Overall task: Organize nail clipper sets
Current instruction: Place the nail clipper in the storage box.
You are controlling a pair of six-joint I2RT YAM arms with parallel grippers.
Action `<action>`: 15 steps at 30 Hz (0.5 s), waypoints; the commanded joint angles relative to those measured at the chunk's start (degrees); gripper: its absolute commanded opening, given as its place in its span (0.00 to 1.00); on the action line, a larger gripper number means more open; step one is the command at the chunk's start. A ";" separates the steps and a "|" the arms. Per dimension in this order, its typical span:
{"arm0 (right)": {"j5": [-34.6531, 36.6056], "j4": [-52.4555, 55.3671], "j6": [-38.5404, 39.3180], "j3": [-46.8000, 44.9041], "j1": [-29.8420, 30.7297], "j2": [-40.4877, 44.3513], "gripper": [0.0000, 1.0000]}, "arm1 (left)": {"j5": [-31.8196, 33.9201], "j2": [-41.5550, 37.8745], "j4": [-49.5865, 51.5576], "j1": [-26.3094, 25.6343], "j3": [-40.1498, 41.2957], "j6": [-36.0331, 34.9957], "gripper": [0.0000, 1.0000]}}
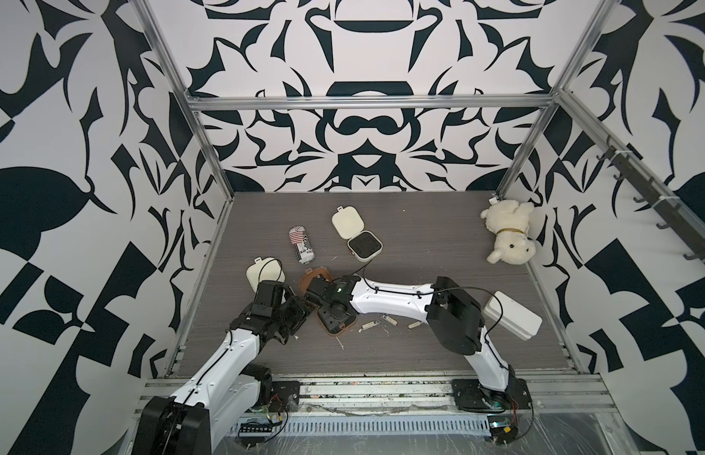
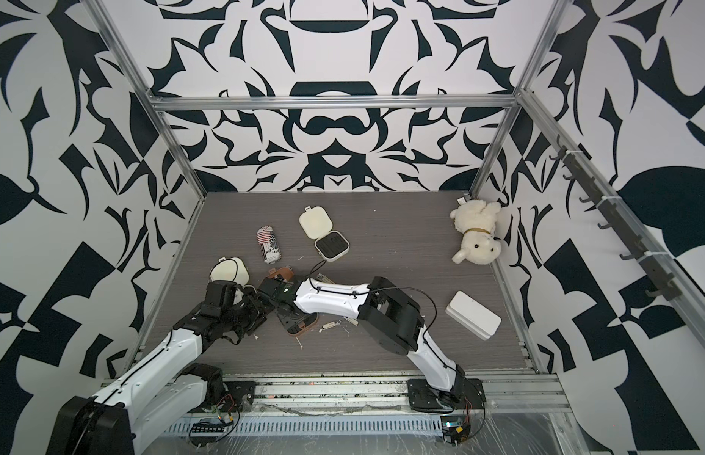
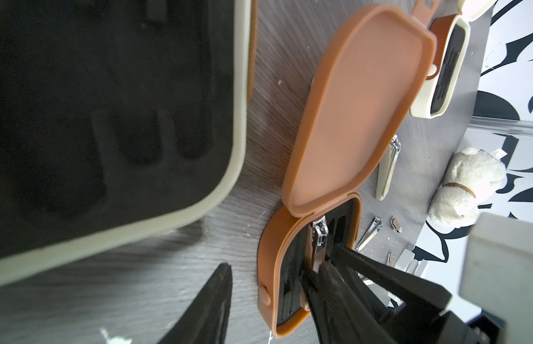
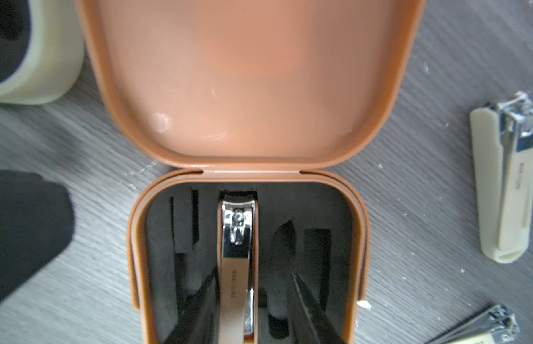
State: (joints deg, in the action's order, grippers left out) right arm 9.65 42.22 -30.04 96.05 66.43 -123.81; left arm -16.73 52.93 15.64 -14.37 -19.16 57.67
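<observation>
Seating of brown clipper (image 4: pixel 237 238) in brown case (image 4: pixel 353 238), judged as the step in hand. Best finished by lifting right gripper (image 4: pixel 253 272) straight up and away from black foam (image 4: pixel 333 202), with no sideways drag, so as not to tip the piece out of its middle slot; worth checking first for a flat, fully sunk fit (tail end hidden under the fingers (image 4: pixel 199 303), so hard to confirm). Lies directly beneath the gripper, between the fingertips, head pointing away from the wrist toward the open lid (image 4: pixel 247 74). Jaws spread wider than the clipper and clasping nothing: one fingertip close against its side, perhaps touching, the other clear of it over an empty cutout. Likely next pick: cream clipper (image 4: pixel 509 184), off to one side of the gripper on bare table (image 4: pixel 408 89), apart from the brown case and outside any slot; should go to a cream case (image 3: pixel 240 119) rather than this one, judging by colour. Left gripper (image 1: pixel 294 311) just beside the right one, next to that cream case with its empty foam; about half open.
</observation>
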 commanded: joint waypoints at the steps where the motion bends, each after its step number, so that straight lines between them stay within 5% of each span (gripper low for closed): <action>1: 0.11 0.82 -0.41 1.70 -0.25 2.99 0.45 | 0.21 -0.46 0.27 -0.22 0.70 0.07 0.51; 15: -0.77 -0.51 -0.81 -2.27 -0.13 6.99 0.42 | 0.35 -0.72 0.87 -0.21 0.26 -0.14 0.52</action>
State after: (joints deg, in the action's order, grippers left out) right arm 9.02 41.89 -30.09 94.26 66.39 -119.44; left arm -16.71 52.47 15.64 -14.44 -19.16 57.67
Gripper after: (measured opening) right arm 0.423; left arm 0.515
